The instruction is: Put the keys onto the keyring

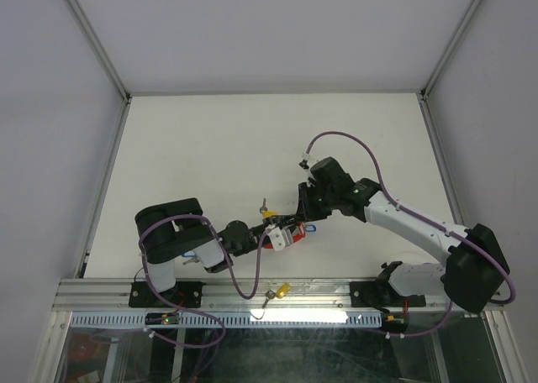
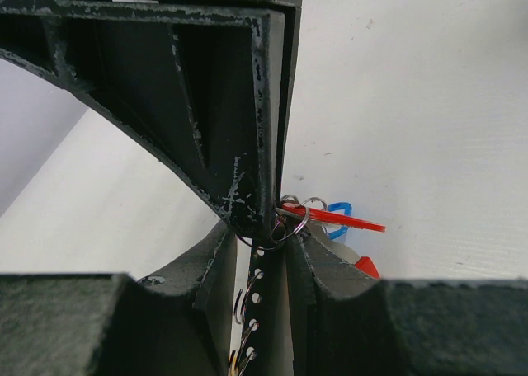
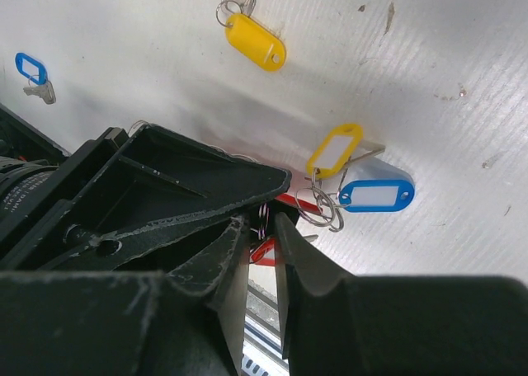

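Threading step in hand: the left gripper [image 2: 268, 256] is clenched on the keyring [image 2: 290, 217] near the front of the table [image 1: 252, 139], the right gripper [image 3: 262, 227] is narrowed at its rings with grip undeterminable, and the next move likely requires prising a ring open for the loose yellow-tagged key [image 3: 254, 44].

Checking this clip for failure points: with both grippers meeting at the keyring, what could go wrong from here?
1. The left gripper and right gripper crowd the same small rings of the keyring; their fingers could clash or tug it loose.
2. The loose yellow-tagged key lies on the near-edge rail, where a nudge might knock it off.
3. The blue-tagged key hanging at the rings lies close to the fingers and could snag.
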`<state>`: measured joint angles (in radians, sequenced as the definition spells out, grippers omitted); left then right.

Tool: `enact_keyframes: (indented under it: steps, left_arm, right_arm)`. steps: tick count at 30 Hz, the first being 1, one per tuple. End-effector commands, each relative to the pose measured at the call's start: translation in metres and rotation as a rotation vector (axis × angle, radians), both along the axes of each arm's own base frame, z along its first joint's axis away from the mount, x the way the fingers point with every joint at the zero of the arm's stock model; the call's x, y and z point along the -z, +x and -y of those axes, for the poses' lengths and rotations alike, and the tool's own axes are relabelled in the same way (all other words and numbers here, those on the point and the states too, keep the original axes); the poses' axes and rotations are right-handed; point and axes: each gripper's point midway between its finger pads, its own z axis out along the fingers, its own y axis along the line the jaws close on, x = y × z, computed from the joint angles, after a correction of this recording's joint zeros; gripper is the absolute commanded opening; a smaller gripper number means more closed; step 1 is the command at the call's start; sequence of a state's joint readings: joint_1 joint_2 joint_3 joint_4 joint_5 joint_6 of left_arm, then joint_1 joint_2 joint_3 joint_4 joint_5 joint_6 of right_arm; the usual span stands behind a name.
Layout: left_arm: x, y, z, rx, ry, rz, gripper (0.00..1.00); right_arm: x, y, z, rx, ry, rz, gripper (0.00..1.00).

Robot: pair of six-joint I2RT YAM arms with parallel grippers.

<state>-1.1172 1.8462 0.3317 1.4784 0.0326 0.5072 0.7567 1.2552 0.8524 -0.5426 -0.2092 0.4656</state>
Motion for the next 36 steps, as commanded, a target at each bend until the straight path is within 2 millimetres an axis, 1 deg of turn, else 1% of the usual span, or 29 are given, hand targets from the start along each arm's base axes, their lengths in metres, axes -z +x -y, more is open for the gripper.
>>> enact_keyframes:
  steps: [1,5,7,9,12,13,17,20,25,30,33,35,36]
  left_arm:
    - [-0.078,-0.007,0.008,0.053,-0.278,0.109,0.00]
    - [-0.079,-0.006,0.008,0.049,-0.282,0.108,0.00]
    - [-0.079,-0.005,0.008,0.044,-0.285,0.106,0.00]
    - [-0.079,-0.004,0.009,0.038,-0.288,0.101,0.00]
    - [-0.079,-0.003,0.008,0.034,-0.292,0.092,0.00]
    - [-0.079,-0.003,0.008,0.034,-0.293,0.086,0.05]
    - [-0.079,-0.003,0.004,0.026,-0.305,0.056,0.33]
    - [-0.082,-0.003,-0.006,-0.003,-0.325,0.021,0.46]
    - [-0.082,-0.007,-0.020,-0.032,-0.320,-0.042,0.57]
    - [-0.080,-0.010,-0.022,-0.048,-0.252,-0.072,0.60]
    - [-0.084,-0.008,-0.024,-0.073,-0.234,-0.095,0.63]
    - [-0.083,-0.006,-0.025,-0.091,-0.210,-0.138,0.66]
    - [-0.086,-0.007,-0.026,-0.094,-0.204,-0.154,0.66]
  right_arm:
    - [-0.004,0.007,-0.011,-0.001,0.053,0.026,0.20]
    - [0.000,0.007,-0.010,0.005,0.048,0.019,0.18]
    - [0.001,0.006,-0.011,0.001,0.052,0.012,0.13]
    - [0.002,0.004,-0.013,-0.011,0.062,0.005,0.00]
    - [-0.003,0.006,-0.013,-0.007,0.074,0.024,0.00]
    - [-0.006,0.008,-0.012,0.002,0.075,0.038,0.00]
    - [-0.016,0.014,-0.009,0.035,0.081,0.085,0.00]
    - [-0.022,0.018,-0.007,0.061,0.088,0.111,0.00]
    - [-0.029,0.022,-0.004,0.104,0.102,0.139,0.00]
    - [-0.032,0.029,0.004,0.151,0.113,0.153,0.00]
    - [-0.039,0.032,0.008,0.186,0.136,0.181,0.00]
    - [-0.046,0.035,0.012,0.220,0.154,0.206,0.00]
    - [-0.050,0.037,0.014,0.236,0.163,0.220,0.00]
